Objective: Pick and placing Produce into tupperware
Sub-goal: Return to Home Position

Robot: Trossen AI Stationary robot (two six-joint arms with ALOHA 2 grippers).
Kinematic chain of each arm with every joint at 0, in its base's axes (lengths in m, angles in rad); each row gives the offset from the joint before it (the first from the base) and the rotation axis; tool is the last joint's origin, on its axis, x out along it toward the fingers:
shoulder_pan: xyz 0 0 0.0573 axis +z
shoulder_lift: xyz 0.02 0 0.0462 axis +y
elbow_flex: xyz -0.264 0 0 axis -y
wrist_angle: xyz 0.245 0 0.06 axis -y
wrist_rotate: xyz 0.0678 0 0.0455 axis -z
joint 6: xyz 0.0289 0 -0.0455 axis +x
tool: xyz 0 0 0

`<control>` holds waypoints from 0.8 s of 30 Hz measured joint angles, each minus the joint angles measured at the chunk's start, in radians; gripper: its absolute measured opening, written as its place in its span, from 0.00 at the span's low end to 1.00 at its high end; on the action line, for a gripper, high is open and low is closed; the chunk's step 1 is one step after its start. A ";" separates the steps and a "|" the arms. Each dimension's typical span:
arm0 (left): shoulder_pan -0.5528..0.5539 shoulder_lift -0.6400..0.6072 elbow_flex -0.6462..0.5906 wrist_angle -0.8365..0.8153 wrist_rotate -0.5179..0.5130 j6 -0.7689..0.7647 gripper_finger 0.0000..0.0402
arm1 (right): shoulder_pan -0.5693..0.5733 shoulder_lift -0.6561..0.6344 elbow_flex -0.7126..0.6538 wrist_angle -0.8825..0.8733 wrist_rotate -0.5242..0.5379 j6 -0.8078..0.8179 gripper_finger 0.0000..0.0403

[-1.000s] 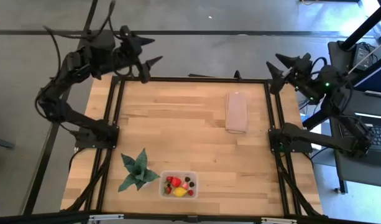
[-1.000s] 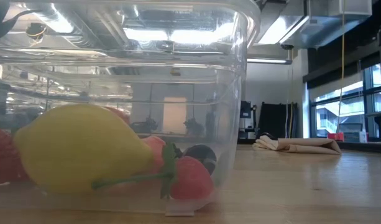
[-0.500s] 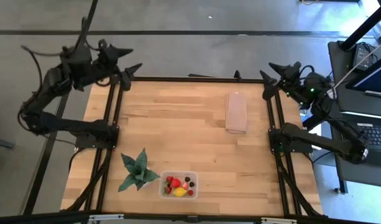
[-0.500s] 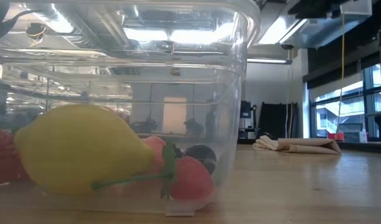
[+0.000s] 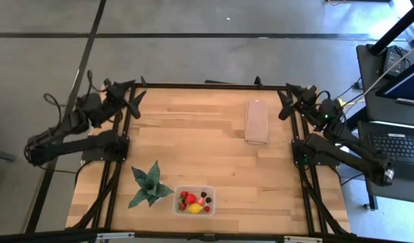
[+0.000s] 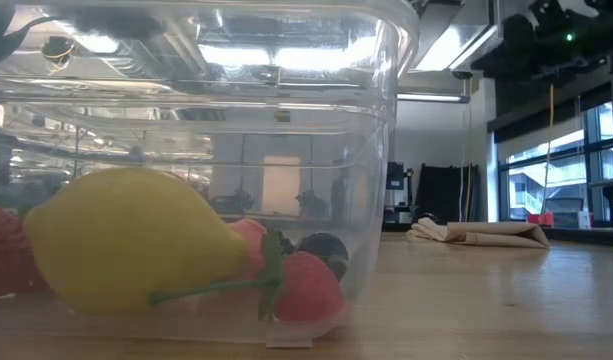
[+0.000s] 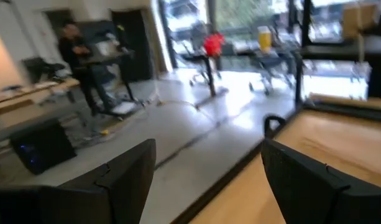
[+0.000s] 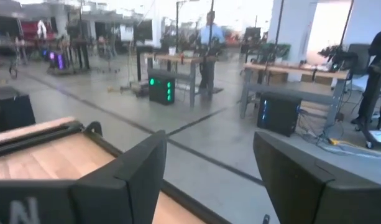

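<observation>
Left hand (image 5: 134,90) and right hand (image 5: 285,101) hover wide-spread at far corners of the table (image 5: 207,155).

Left arm (image 5: 68,135): folded low at the left side, elbow outward, wrist pointing inward.
Left gripper (image 5: 134,92): fingers spread wide apart, nothing between them.
Right arm (image 5: 345,154): folded low at the right side, wrist pointing inward.
Right gripper (image 5: 286,101): fingers spread wide apart, nothing held.
</observation>
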 joint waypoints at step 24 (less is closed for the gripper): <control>0.000 -0.403 -0.452 0.142 -0.104 -0.097 0.71 | -0.063 -0.315 -0.312 0.099 -0.004 0.084 0.60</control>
